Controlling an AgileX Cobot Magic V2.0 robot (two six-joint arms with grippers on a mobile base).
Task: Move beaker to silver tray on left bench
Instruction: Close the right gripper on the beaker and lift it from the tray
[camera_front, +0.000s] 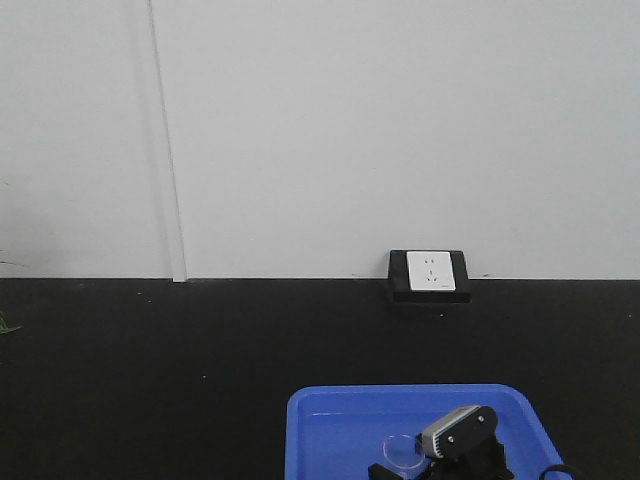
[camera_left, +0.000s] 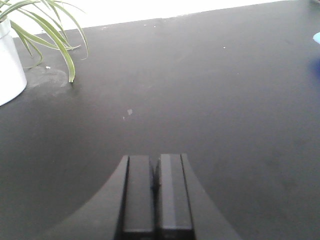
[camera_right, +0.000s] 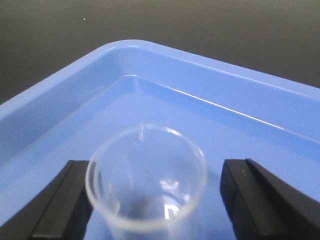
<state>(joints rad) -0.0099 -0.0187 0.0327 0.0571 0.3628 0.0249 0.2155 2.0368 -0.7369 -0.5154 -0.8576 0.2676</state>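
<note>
Right gripper is spread wide open, not gripping anything. Its two black fingers sit either side of the beaker. The left one is right up against the glass (can't tell if it's actually touching), and the right one has a clear gap. The beaker is standing upright, spout pointing to the far side, and looks empty to me. It sits inside the blue tray, toward the near end and well in from the far corner. I can't see anything else in that tray. The tray sits on the black countertop, near and to the right, with a wall socket at the far edge. Left gripper is closed up tight, holding nothing, hanging over bare countertop. There's a white pot with a green plant in it at the far left.
</note>
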